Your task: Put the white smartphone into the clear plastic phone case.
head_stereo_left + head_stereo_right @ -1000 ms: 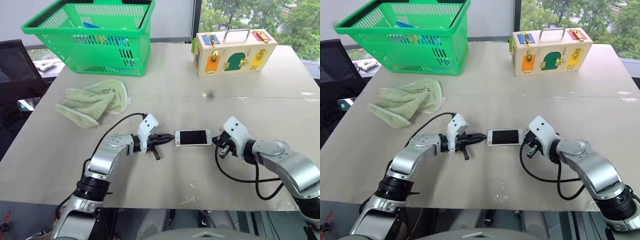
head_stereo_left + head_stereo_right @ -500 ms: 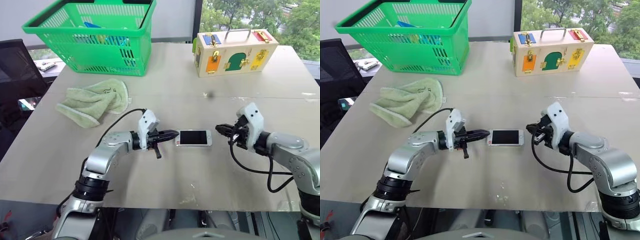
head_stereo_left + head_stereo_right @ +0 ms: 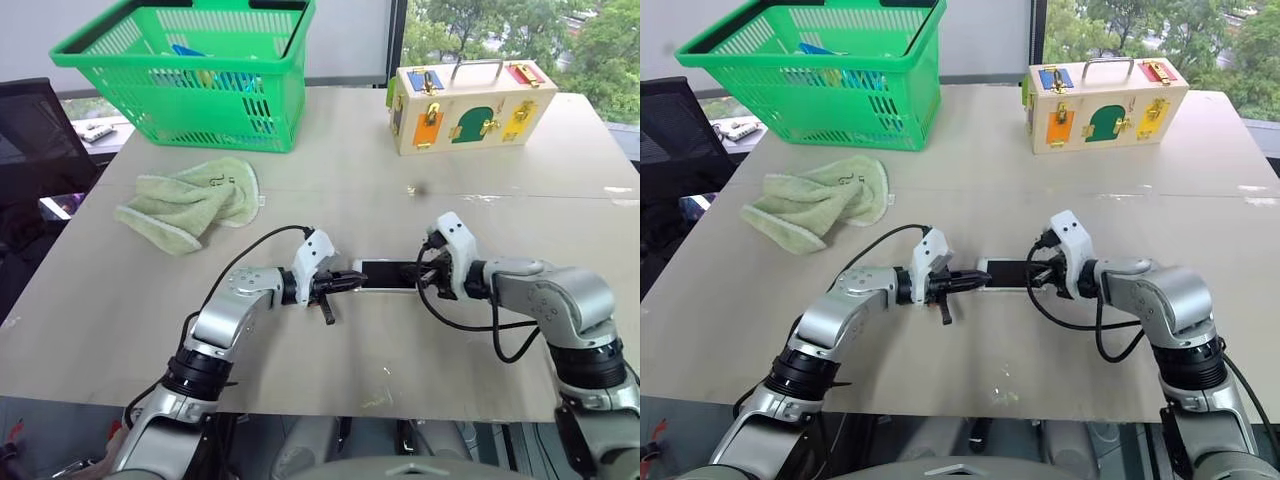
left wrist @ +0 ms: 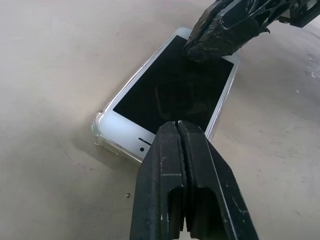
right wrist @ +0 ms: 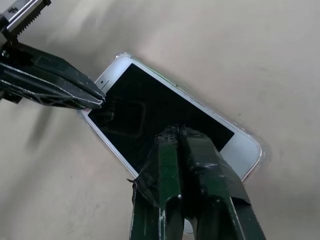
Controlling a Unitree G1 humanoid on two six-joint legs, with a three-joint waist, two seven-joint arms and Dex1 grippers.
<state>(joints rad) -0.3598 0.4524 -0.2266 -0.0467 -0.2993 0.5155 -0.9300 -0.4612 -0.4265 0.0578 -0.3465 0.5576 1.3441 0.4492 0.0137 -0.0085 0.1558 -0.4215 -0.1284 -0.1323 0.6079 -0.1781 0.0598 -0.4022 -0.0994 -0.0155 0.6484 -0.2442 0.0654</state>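
Note:
The white smartphone (image 3: 388, 275) lies flat, black screen up, in the middle of the table. A rim of the clear plastic phone case (image 4: 100, 134) shows around its edges and corner. My left gripper (image 3: 350, 282) is shut and points at the phone's left end, its tip over the screen by the white bezel (image 4: 178, 125). From the other side, my right gripper (image 3: 421, 281) is shut too, with its tip down on the screen's right part (image 5: 177, 131). In each wrist view the other gripper's tip is over the far end of the phone.
A green towel (image 3: 190, 203) lies at the left. A green basket (image 3: 185, 75) stands at the back left, and a wooden latch box (image 3: 468, 105) at the back right. The table's front edge (image 3: 330, 410) is close below the arms.
The right gripper, lifted off to the right half a second ago, has come back left and rolled down onto the phone's right end. The left gripper has edged right onto the left end.

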